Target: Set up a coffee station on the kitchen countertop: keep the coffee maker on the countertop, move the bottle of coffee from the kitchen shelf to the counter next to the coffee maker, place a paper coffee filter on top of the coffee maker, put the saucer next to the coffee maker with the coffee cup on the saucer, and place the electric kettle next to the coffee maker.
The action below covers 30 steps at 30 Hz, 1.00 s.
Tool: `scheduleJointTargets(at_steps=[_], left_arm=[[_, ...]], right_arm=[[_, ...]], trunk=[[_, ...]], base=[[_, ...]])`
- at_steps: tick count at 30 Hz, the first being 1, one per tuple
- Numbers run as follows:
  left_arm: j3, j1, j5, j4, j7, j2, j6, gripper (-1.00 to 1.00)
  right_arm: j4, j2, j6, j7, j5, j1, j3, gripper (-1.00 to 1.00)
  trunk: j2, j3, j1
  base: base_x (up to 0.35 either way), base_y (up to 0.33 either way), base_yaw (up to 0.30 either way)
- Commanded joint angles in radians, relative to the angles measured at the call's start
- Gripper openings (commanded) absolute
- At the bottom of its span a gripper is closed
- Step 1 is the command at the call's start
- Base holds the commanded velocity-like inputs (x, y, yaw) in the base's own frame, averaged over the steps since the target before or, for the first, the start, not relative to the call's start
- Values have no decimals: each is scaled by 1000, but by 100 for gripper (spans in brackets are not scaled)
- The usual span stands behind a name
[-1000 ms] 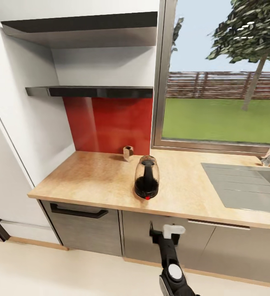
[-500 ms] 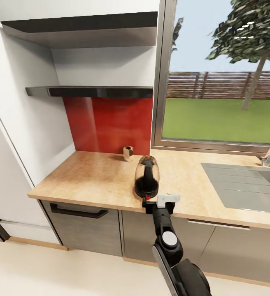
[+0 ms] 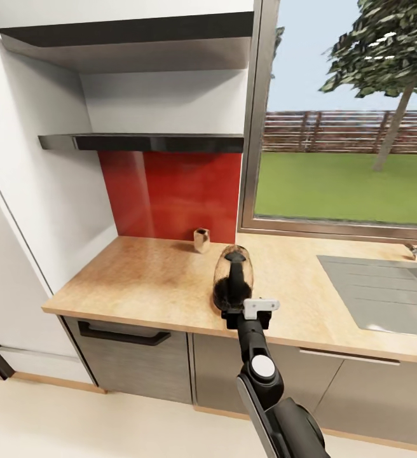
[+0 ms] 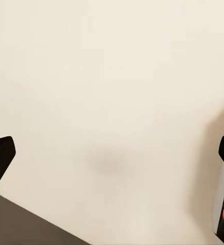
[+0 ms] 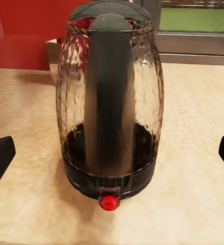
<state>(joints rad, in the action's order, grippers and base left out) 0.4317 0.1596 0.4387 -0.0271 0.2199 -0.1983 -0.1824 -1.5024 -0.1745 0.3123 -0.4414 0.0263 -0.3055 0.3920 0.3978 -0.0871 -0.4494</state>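
Kettle [image 3: 233, 280]: upright on the countertop [image 3: 145, 280], near its front edge — handle and red switch facing the robot.
Right gripper [image 3: 252, 313]: just in front of the kettle, fingers spread wide, holding nothing.
Left gripper [image 4: 112, 153]: spread — over pale floor.
Small cup [image 3: 201, 240]: far back by the red wall.

Kettle [image 3: 233, 280] stands near countertop [image 3: 138, 280] front edge; bare worktop on both sides; small cup [image 3: 201, 240] at back edge.
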Motion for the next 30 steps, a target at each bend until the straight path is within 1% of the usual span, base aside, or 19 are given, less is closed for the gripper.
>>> scheduleJointTargets(at_steps=[1,4,6,8,9,11,15,22,30], left_arm=[[9,0,8,-1,3,0,-2,100],[9,0,8,-1,3,1,-2,100],[11,7,-4,-12,9,13,-13,100],[11,6,-5,-23,8,24,-24,100],[11,6,-5,-29,8,25,-30,100],[10,2,5,-29,7,14,-32,100],[9,0,11,-21,6,8,-17,100],[13,0,12,-26,-3,6,-56,100],[16,4,8,-71,-12,6,-100,100]], right_arm=[[-1,0,8,-5,3,-1,1,100],[-1,0,8,-5,4,0,1,100],[10,0,9,-5,2,0,0,100],[22,0,10,-5,2,0,0,100],[27,0,10,-5,2,0,0,100],[34,0,10,-5,2,0,-1,100],[40,0,9,-6,0,0,-1,100],[43,0,8,-6,0,0,-1,100],[44,0,9,-6,0,0,-1,100]], trunk=[[2,-2,-1],[2,-2,-1],[2,-2,-1],[2,-2,-1],[2,-2,-1],[2,-2,-1],[2,-2,-1],[2,-2,-1],[2,-2,-1]], base=[[9,7,0],[4,3,0],[0,0,0],[0,0,0],[0,0,0],[0,0,0],[0,0,0],[0,0,0],[0,0,0]])
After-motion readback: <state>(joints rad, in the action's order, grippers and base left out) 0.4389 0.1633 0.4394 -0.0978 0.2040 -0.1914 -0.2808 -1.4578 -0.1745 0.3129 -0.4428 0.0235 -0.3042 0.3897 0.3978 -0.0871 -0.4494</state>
